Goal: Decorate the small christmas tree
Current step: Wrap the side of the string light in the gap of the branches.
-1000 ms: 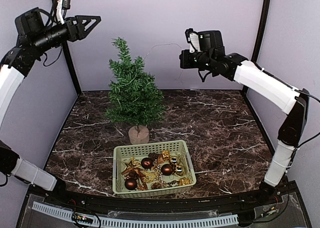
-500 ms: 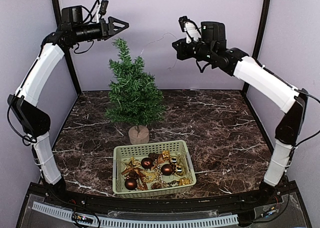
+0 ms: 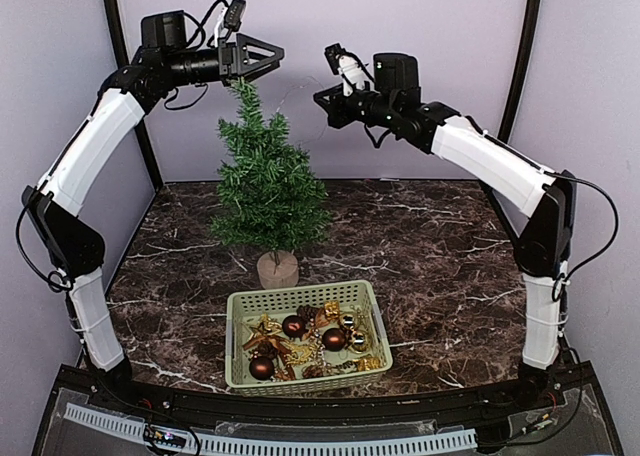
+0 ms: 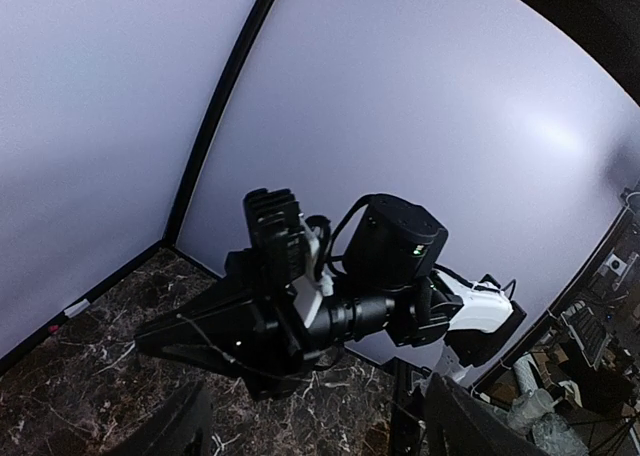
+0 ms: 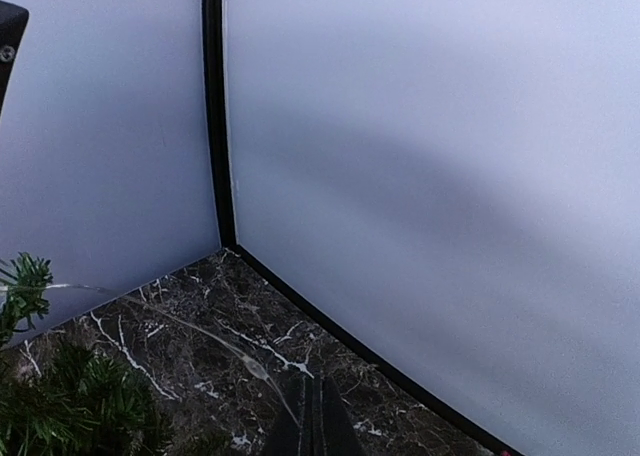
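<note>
The small christmas tree (image 3: pixel 268 186) stands on its wooden stump (image 3: pixel 277 269) at the back middle of the table; its needles show at the lower left of the right wrist view (image 5: pixel 60 406). My right gripper (image 3: pixel 320 97) is raised to the right of the treetop, shut on a thin clear light wire (image 5: pixel 245 356) that trails left toward the tree. My left gripper (image 3: pixel 272 56) hovers just above the treetop, open and empty, facing the right gripper (image 4: pixel 145 341). Its wide-apart fingers (image 4: pixel 180 426) frame the left wrist view.
A pale green basket (image 3: pixel 300 294) sits in front of the tree, holding brown baubles (image 3: pixel 334 338) and gold ornaments. The dark marble table is enclosed by lilac walls with black corner posts (image 3: pixel 520 76).
My left arm swung up and right from the left wall to above the treetop. My right gripper moved left toward the tree with the wire.
</note>
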Controlling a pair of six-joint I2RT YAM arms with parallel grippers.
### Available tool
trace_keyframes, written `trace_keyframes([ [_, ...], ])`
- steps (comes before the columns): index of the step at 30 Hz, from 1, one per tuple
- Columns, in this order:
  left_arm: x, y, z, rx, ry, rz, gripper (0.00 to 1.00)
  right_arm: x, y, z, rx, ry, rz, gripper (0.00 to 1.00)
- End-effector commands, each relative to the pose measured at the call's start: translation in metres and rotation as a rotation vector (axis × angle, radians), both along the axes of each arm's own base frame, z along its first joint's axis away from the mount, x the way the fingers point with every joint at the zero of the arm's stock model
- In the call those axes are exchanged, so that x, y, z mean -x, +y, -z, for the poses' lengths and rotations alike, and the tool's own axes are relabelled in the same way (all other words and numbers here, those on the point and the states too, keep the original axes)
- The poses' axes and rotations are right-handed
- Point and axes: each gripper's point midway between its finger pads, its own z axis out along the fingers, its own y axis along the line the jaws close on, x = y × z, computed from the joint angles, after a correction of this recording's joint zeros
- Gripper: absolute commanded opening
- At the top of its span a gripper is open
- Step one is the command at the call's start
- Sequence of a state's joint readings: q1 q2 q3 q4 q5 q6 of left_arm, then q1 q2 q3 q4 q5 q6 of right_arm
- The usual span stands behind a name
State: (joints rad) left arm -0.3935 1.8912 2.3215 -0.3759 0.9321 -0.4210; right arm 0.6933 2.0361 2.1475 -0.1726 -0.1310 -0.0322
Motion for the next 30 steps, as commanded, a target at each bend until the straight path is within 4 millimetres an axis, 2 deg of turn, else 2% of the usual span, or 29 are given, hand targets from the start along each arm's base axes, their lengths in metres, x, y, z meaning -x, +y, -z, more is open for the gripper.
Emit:
trace_keyframes([
  [1, 0.007, -0.015, 0.004, 0.016, 0.019, 0.078, 0.75, 0.013, 0.012, -0.025, 0.009, -0.107, -0.043, 0.00],
  [9, -0.017, -0.024, 0.035, -0.053, 0.076, -0.001, 0.74, 0.018, 0.017, -0.025, 0.044, -0.144, -0.027, 0.00],
  [16, -0.020, -0.029, 0.046, -0.077, 0.094, -0.016, 0.72, 0.022, 0.020, -0.026, 0.060, -0.166, -0.017, 0.00],
  [18, -0.018, -0.030, 0.044, -0.076, 0.091, -0.011, 0.66, 0.022, 0.020, -0.027, 0.059, -0.170, -0.015, 0.00],
  [19, -0.018, -0.030, 0.044, -0.075, 0.091, -0.010, 0.54, 0.023, 0.020, -0.027, 0.060, -0.172, -0.014, 0.00],
  [20, -0.017, -0.030, 0.044, -0.074, 0.092, -0.004, 0.48, 0.023, 0.020, -0.028, 0.061, -0.176, -0.011, 0.00],
  [21, -0.017, -0.030, 0.044, -0.073, 0.090, -0.001, 0.35, 0.023, 0.020, -0.028, 0.062, -0.177, -0.008, 0.00],
  [22, -0.016, -0.031, 0.043, -0.070, 0.090, 0.006, 0.28, 0.022, 0.019, -0.028, 0.060, -0.178, -0.002, 0.00],
  [24, -0.013, -0.031, 0.039, -0.061, 0.080, 0.019, 0.08, 0.020, 0.017, -0.028, 0.054, -0.177, 0.018, 0.00],
  [26, -0.011, -0.031, 0.035, -0.052, 0.066, 0.028, 0.01, 0.018, 0.012, -0.029, 0.046, -0.174, 0.044, 0.00],
  [28, -0.010, -0.030, 0.030, -0.046, 0.041, 0.028, 0.00, 0.021, 0.008, -0.029, 0.030, -0.176, 0.055, 0.01],
  [30, -0.009, -0.028, 0.023, -0.039, 0.007, 0.021, 0.00, 0.024, -0.004, -0.035, -0.001, -0.182, 0.081, 0.11],
])
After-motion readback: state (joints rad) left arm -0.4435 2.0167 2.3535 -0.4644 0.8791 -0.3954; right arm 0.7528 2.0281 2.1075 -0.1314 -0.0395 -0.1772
